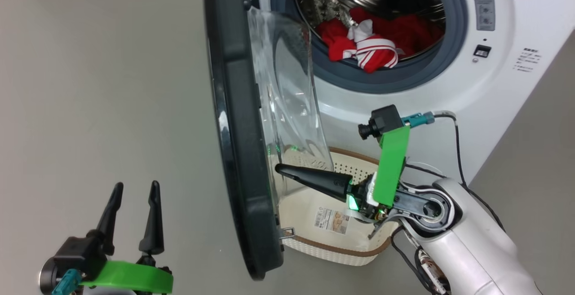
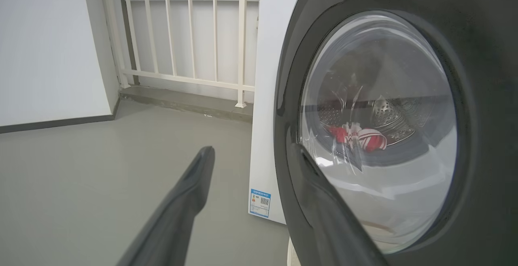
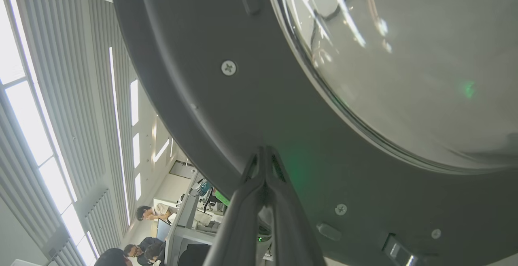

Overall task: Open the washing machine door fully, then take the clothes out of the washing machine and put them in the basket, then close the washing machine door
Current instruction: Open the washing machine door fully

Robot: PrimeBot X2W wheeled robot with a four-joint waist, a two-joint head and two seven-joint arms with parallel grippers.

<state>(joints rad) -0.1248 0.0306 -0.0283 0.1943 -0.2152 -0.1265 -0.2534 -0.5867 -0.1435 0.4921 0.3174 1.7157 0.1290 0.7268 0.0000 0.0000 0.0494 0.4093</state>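
Note:
The washing machine door (image 1: 240, 151) stands open and shows edge-on, its glass bowl bulging toward the washing machine (image 1: 507, 84). Red clothes (image 1: 373, 43) with striped bands lie in the steel drum. The basket (image 1: 332, 249) sits on the floor under the door's glass. My right gripper (image 1: 277, 168) is shut with nothing in it, its tips at the door's inner rim (image 3: 243, 108), touching or nearly so, above the basket. In the right wrist view, the right gripper (image 3: 264, 150) points at that rim. My left gripper (image 1: 136, 187) is open outside the door (image 2: 481, 96). The clothes (image 2: 360, 136) show through the glass.
Grey floor (image 1: 99, 84) spreads to the left of the door. In the left wrist view, a white railing (image 2: 190, 35) and a wall (image 2: 44, 47) stand beyond the washer's side panel (image 2: 269, 96), which carries a blue label (image 2: 260, 203). People (image 3: 141, 233) sit far off.

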